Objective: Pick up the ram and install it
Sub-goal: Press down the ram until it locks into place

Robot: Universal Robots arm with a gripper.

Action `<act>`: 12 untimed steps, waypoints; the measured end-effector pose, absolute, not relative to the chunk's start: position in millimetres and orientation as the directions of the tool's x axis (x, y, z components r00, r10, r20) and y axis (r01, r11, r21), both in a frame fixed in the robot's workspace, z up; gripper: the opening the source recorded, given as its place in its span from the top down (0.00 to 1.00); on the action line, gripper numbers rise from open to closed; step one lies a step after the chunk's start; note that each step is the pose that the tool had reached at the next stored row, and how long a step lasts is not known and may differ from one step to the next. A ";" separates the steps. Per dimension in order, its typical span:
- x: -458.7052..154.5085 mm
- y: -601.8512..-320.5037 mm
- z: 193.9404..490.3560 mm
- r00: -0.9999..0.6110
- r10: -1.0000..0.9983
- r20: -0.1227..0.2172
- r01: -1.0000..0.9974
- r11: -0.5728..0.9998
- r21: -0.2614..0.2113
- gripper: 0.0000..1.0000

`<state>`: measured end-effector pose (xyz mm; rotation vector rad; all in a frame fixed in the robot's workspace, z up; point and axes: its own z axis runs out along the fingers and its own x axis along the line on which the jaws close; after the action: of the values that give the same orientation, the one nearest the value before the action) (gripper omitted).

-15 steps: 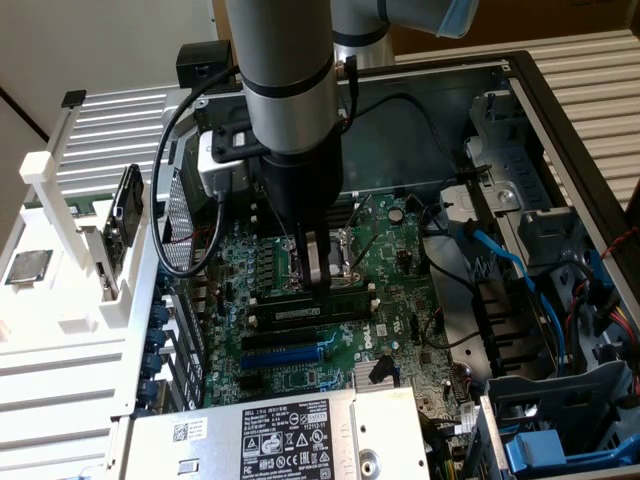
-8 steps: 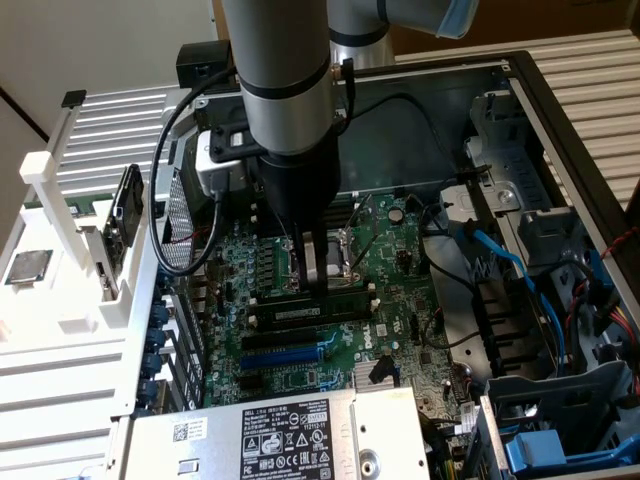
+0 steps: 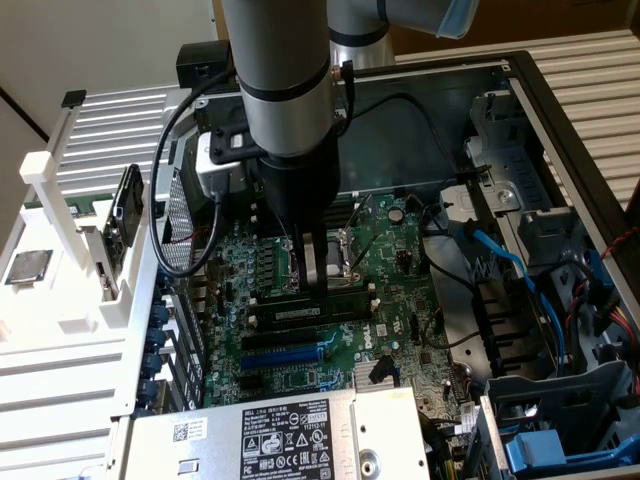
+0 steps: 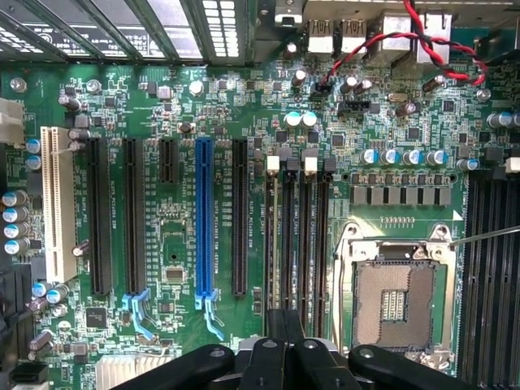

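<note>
**Down on the green board**

Outside, the gripper with fingers pressed together touches the ram lying in a slot of the motherboard inside the open computer case.

Close up, the fingers hang over black slots.

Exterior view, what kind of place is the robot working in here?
Probably a computer assembly or repair bench. An open desktop computer case lies on its side with its green motherboard exposed, a white parts rack stands beside it, and the gripper is down at the ram.
</note>
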<state>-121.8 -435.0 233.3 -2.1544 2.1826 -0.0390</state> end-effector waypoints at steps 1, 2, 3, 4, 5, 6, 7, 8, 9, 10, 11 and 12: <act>-121.8 -435.0 232.9 -0.012 -0.999 -0.035 -0.997 0.014 -0.070 0.90; -121.8 -435.0 232.5 -0.012 -0.999 -0.035 -0.997 0.014 -0.070 0.90; -121.8 -435.0 232.4 -0.012 -0.999 -0.035 -0.997 0.014 -0.070 0.90; -121.8 -435.0 232.1 -0.012 -0.999 -0.035 -0.997 0.014 -0.070 0.90; -121.8 -435.0 232.0 -0.012 -0.999 -0.035 -0.997 0.014 -0.070 0.90; -121.8 -435.0 231.7 -0.012 -0.999 -0.035 -0.997 0.014 -0.070 0.90; -121.8 -435.0 231.6 -0.012 -0.999 -0.036 -0.997 0.014 -0.070 0.90; -121.8 -435.0 231.3 -0.012 -0.999 -0.036 -0.997 0.014 -0.070 0.90; -121.8 -435.0 231.1 -0.012 -0.999 -0.037 -0.997 0.014 -0.070 0.90; -121.8 -435.0 230.8 -0.012 -0.999 -0.037 -0.997 0.014 -0.070 0.90; -121.8 -435.0 230.7 -0.012 -0.999 -0.037 -0.997 0.014 -0.070 0.90; -121.8 -435.0 230.6 -0.012 -0.999 -0.038 -0.997 0.014 -0.070 0.90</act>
<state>-121.8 -435.0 230.6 -2.1533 2.1815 -0.0358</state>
